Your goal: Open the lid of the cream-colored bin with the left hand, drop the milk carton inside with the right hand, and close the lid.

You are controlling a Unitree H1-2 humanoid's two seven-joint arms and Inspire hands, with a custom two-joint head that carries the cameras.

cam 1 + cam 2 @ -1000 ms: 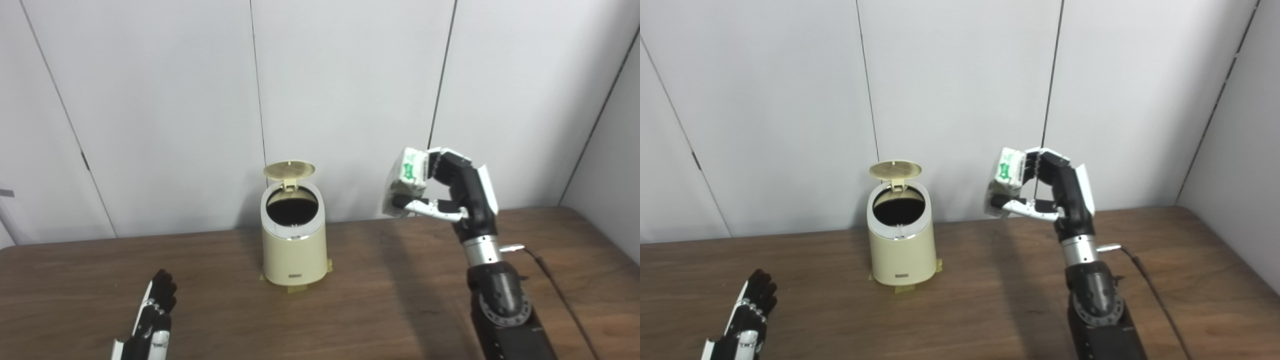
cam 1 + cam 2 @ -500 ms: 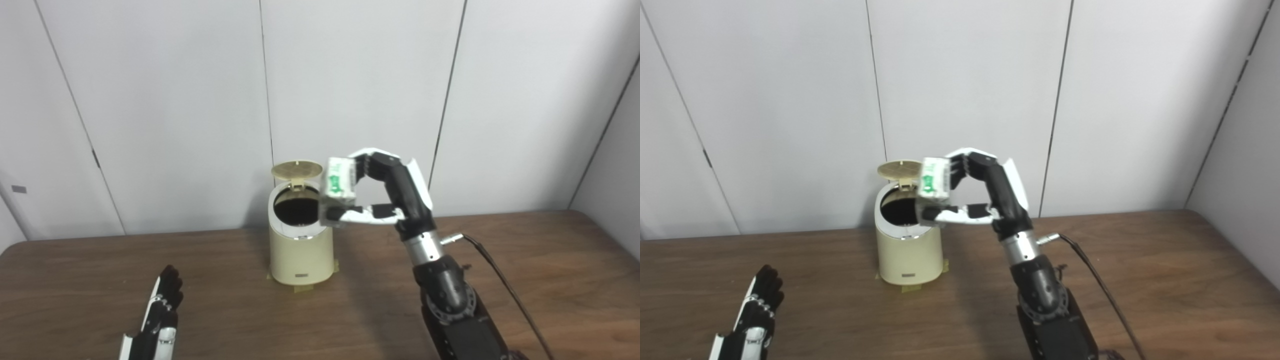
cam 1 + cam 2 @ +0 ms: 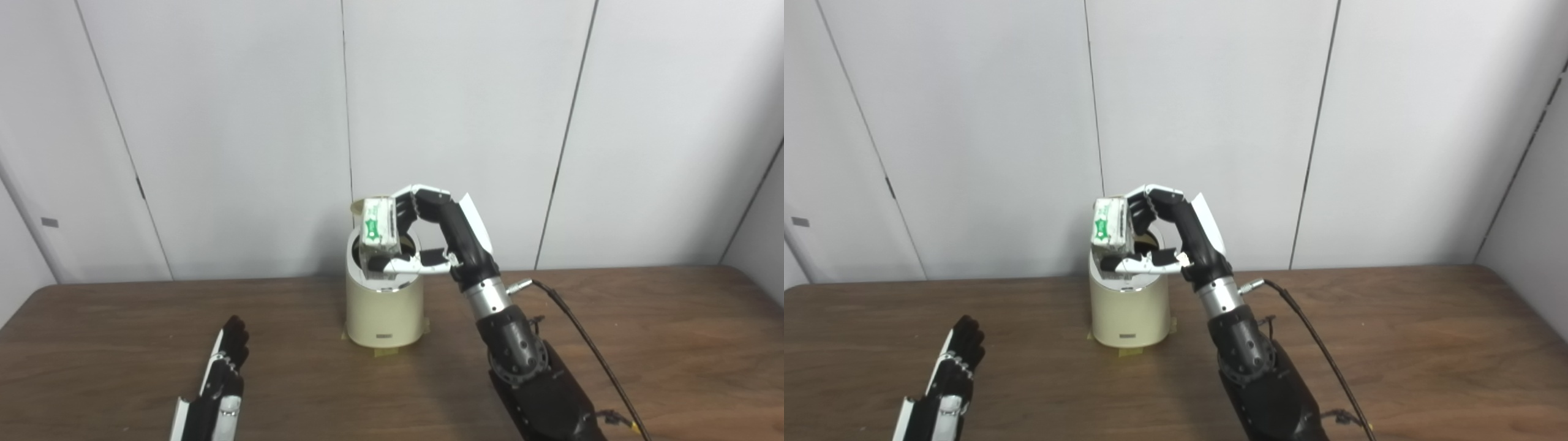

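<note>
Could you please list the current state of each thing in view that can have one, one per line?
Bin: upright on the table, taped at its base.
Lid: open, raised at the back, mostly hidden behind the carton.
Milk carton: held in the air over the bin's opening, not yet dropped.
Right robot hand: shut on the milk carton.
Left robot hand: open, holding nothing, low over the table.

wood table (image 3: pixel 643 318), black cable (image 3: pixel 588 346) — paneled wall (image 3: pixel 465 110)

Right hand (image 3: pixel 438 245) and milk carton (image 3: pixel 378 236) are blocking the bin (image 3: pixel 384 306) mouth. Table (image 3: pixel 643 343) around the bin is wide open.
</note>
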